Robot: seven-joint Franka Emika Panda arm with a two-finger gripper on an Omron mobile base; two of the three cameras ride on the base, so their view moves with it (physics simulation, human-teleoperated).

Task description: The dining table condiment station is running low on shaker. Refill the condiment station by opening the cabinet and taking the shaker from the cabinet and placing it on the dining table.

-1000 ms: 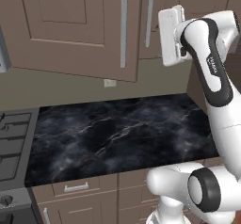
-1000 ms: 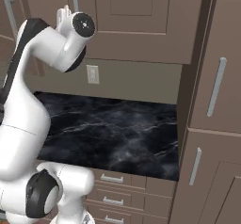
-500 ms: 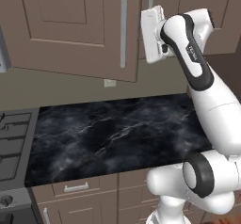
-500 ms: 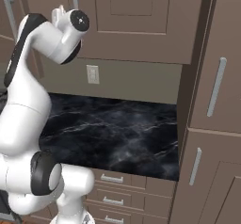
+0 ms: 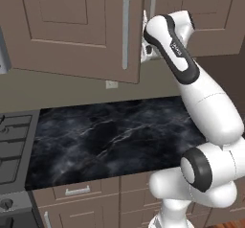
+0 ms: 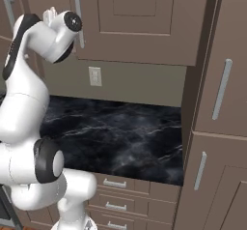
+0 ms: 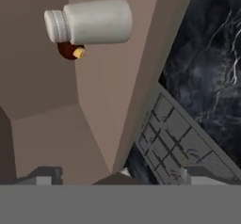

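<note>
The shaker (image 7: 89, 23) is a pale grey-white cylinder with a ribbed cap; it shows sideways in the rolled hand view, on the taupe floor of the cabinet (image 7: 47, 124). It is well ahead of my gripper (image 7: 120, 176), whose fingertips (image 7: 44, 173) stand wide apart with nothing between them. A dark red round item (image 7: 69, 52) sits right behind the shaker. In the left base view the cabinet door (image 5: 72, 26) with its long silver handle (image 5: 125, 30) hangs open, and my hand (image 5: 145, 50) reaches in behind its edge. The dining table is out of view.
A black marble worktop (image 5: 115, 136) with brown drawer fronts (image 5: 76, 191) lies below the cabinets. A stove (image 5: 12, 145) is at its left end. A tall cabinet column (image 6: 217, 103) stands at the right. A wall outlet (image 6: 95, 76) is on the back wall.
The arm has swung left and the hand has gone from in front of the right-hand door to the open door's edge, into the cabinet opening. The jaws stayed wide apart.
</note>
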